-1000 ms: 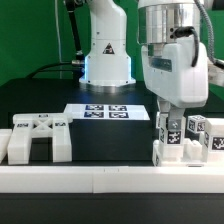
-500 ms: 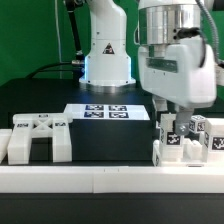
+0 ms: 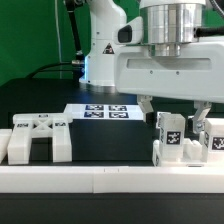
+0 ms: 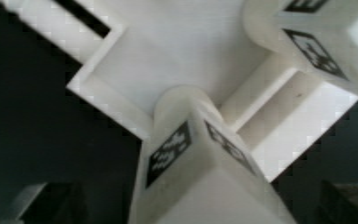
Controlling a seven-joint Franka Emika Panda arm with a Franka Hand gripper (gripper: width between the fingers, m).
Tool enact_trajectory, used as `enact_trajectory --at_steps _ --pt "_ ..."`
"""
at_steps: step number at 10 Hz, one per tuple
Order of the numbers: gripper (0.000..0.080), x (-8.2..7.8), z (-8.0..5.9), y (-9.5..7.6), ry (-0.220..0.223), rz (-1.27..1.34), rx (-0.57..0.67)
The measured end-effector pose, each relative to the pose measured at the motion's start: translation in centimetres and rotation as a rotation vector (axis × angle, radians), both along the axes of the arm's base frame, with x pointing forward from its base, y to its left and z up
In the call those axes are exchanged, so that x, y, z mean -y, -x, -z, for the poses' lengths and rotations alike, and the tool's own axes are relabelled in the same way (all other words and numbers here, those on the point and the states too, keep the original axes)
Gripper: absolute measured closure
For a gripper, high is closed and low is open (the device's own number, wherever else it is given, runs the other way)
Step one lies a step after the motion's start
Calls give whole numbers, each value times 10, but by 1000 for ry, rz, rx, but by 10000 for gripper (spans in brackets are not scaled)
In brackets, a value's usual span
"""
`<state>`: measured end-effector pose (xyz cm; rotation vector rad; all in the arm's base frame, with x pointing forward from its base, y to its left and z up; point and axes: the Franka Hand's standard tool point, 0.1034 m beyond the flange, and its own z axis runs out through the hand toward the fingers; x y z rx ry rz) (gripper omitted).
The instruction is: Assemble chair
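- Evidently, the step in hand was to turn the open gripper [image 3: 176, 107] back around the leg [image 3: 170, 135] for another grip, which stood upright on the slab [image 3: 168, 158]; this was judged from the layout.
- Location: leg and slab stood nearer the camera than the marker board [image 3: 107, 111], toward the exterior view's right of it. A second leg [image 3: 212, 140] stood just beside the first, farther from the marker board on that side. An arch-shaped part [image 3: 38, 138] lay in front of the marker board toward the exterior view's left.
- Pincer state: wide. One finger hung on each side of the leg top; neither was seen to touch it, and nothing was held.
- Procedure: the turn needed to run at leg height around the leg axis, fingers wide, until both tips could close on the leg again. Sideways travel before that risked knocking either leg.
- Check: full seating of the leg could not be told; the wrist view showed only its tagged faces against the slab.
- Arm pose: the wrist pointed straight down over the leg, broad face of the gripper toward the camera, on the near side of the marker board.
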<state>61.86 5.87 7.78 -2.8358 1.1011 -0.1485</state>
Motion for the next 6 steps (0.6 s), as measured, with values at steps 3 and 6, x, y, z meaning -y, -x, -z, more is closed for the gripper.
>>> enact_trajectory --at_steps 3,6 --pt "150 -1 0 0 37 -225 10" --pt "150 5 0 0 66 -415 19"
